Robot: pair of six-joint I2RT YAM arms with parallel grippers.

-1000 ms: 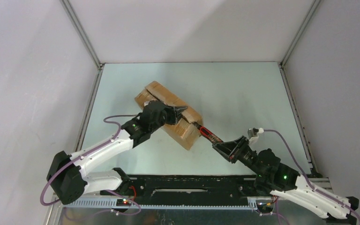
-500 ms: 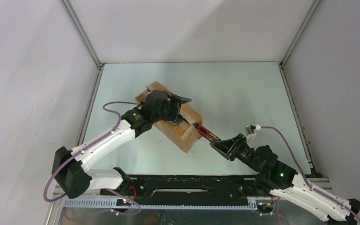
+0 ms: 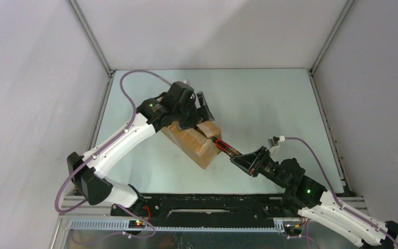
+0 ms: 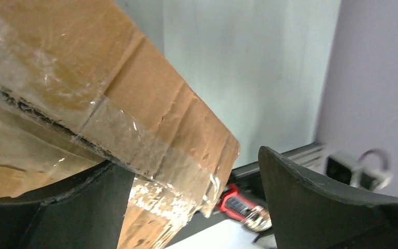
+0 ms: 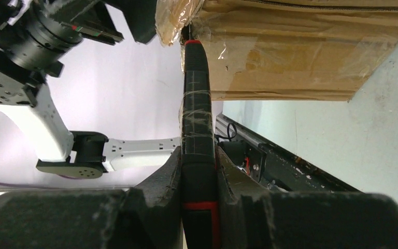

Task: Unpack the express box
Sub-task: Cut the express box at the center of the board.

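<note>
One change stands out: the left gripper (image 3: 201,108), which a second ago was pinched shut low on top of the express box (image 3: 193,142), has let go, spread its jaws wide and turned, rising slightly. In the left wrist view a taped corner of the box sits between the parted fingers (image 4: 311,207), with nothing clamped. The right gripper (image 3: 250,161) has not altered: it is clenched on a cutter (image 5: 197,119) whose tip stays at the near end of the box, by the flap seam.

My reading is that the left arm has given up its steadying hold, so the box now rests unbraced on the table (image 3: 269,104), lying diagonally near its middle. Any cut just now would likely push the box rather than part the tape.

The carton is brown corrugated cardboard, oblong, with creased, slightly crushed edges. Clear tape (image 4: 124,140) runs along the seam, glossy and wrinkled, and hangs ragged at the corner. The cutter is slim, black with red ends, and its handle is wrapped in clear film. The table is smooth, pale green and faintly reflective.
</note>
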